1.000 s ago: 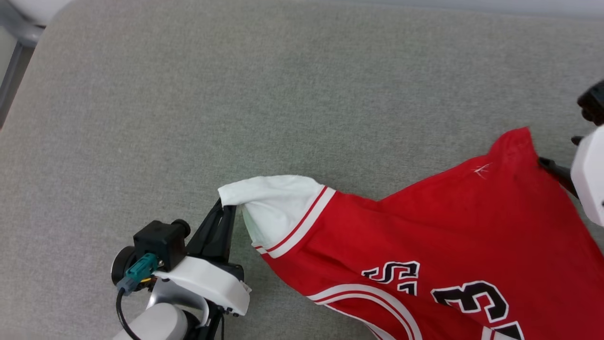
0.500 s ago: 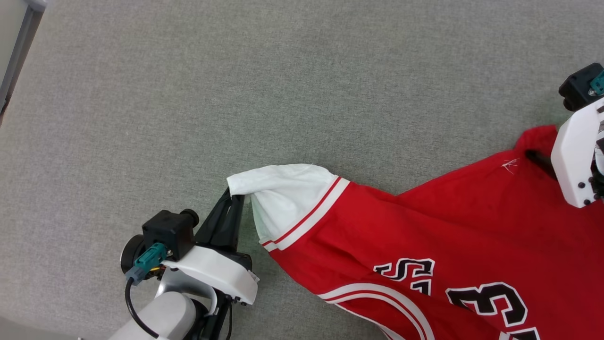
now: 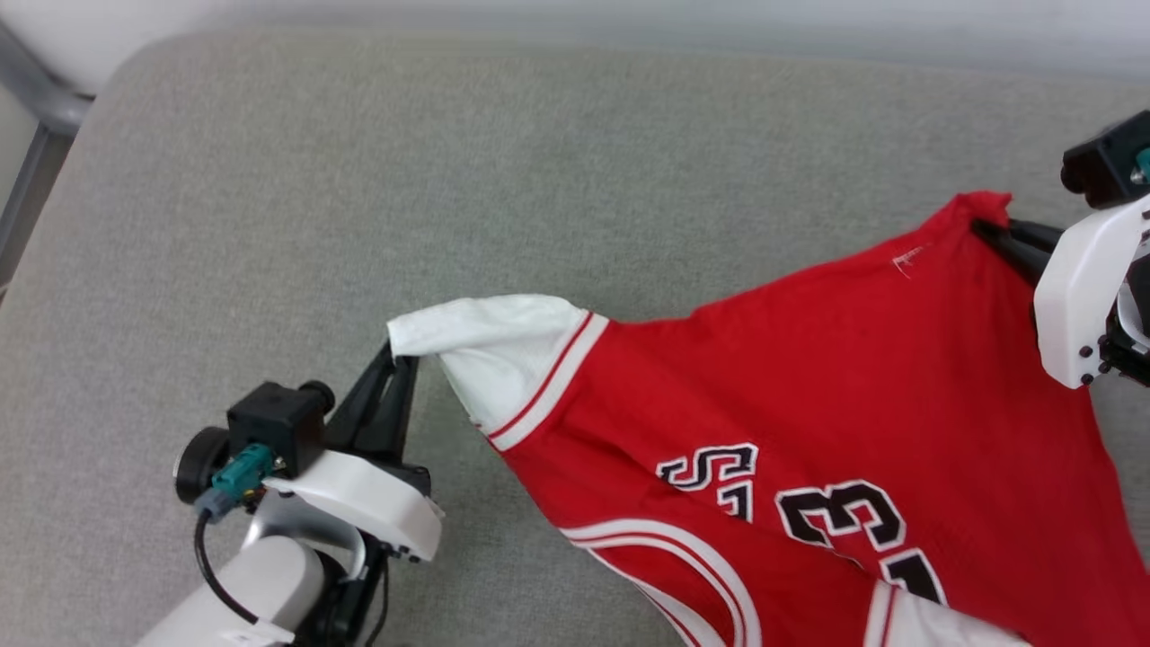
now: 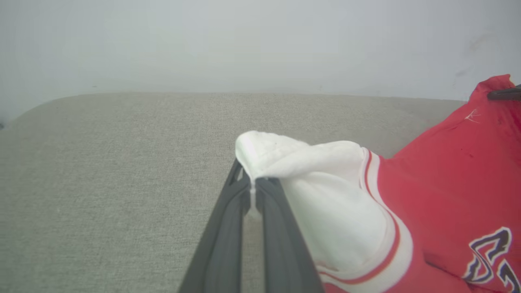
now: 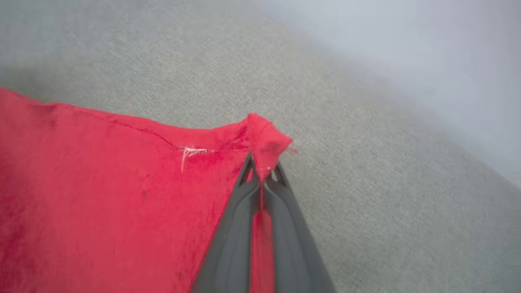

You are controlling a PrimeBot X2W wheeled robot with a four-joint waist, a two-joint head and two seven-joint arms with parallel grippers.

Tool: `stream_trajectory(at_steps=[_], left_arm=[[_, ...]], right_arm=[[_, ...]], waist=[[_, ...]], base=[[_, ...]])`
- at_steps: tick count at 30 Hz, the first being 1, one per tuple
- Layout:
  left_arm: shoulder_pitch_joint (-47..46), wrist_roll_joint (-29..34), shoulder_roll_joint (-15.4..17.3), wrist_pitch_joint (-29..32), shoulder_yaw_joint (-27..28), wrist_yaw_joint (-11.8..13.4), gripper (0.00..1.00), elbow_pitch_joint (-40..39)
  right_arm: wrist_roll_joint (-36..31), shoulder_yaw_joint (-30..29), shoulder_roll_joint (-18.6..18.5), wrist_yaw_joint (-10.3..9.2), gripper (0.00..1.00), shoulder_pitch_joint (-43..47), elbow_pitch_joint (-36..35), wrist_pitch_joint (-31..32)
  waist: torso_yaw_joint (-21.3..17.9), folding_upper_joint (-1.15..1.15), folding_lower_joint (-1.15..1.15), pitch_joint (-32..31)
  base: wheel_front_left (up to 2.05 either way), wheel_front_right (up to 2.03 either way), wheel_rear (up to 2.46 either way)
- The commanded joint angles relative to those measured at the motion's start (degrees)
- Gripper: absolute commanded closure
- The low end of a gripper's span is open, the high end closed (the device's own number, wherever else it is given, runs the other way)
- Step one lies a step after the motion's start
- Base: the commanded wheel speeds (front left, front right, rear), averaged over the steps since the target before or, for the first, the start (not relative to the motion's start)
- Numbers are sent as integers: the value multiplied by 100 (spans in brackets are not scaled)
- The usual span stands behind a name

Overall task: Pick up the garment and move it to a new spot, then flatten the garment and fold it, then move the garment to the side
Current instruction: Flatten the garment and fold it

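The garment [image 3: 809, 395] is a red T-shirt with white sleeves and black-and-white lettering, stretched across the right half of the grey cushion. My left gripper [image 3: 395, 355] is shut on the edge of the white sleeve [image 4: 309, 179], with the fingertips pinching the cloth in the left wrist view [image 4: 253, 185]. At the far right my right gripper [image 3: 984, 229] is shut on a red hem corner [image 5: 264, 138], and its fingers meet on the cloth in the right wrist view [image 5: 262, 173]. The garment [image 5: 101, 195] hangs taut between the two grips and runs off the bottom of the head view.
The grey cushion [image 3: 449, 180] extends left and far of the garment. Its rounded back-left corner lies near a grey metal frame [image 3: 36, 117]. A pale wall [image 4: 260, 40] rises behind the cushion's far edge.
My right gripper has closed on the red hem corner. Both grippers have lifted the garment's edge taut. The head camera has shifted, bringing the cushion's far edge into view.
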Motion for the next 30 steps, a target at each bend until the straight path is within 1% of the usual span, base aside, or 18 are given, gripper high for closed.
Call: stream_trajectory(at_steps=[1, 4, 8, 13, 16, 23, 30], left_arm=[[-128, 48, 93, 26, 30, -21, 100, -38], [-314, 119, 241, 96, 96, -27, 100, -146], [-686, 238, 440, 260, 204, -32, 100, -355], [-1378, 375, 625, 483, 375, -94, 100, -575], [-1871, 505, 704, 628, 420, -180, 100, -599], [-2972, 561, 583, 853, 557, -412, 100, -472], [-4175, 695, 377, 1104, 551, -700, 100, -132]], right_arm=[[65, -31, -39, -4, 100, 50, -91, -162], [109, -123, -77, -4, 100, 155, -316, -458], [83, -398, -107, -4, 100, 234, -628, -741], [6, -893, -102, -4, 100, 266, -1041, -831], [-61, -1279, -8, -4, 100, 198, -1277, -802], [-401, -2137, 256, -4, 100, -35, -1723, -631], [-771, -2577, 518, -4, 100, -658, -1934, -262]], waist=[[-210, 0, 0, -304], [-348, 0, 0, -551], [-510, 0, 0, -801], [-650, 0, 0, -950], [-716, 0, 0, -977], [-814, 0, 0, -909], [-879, 0, 0, -483]], base=[[0, 0, 0], [0, 0, 0], [0, 0, 0], [0, 0, 0], [0, 0, 0], [0, 0, 0], [0, 0, 0]])
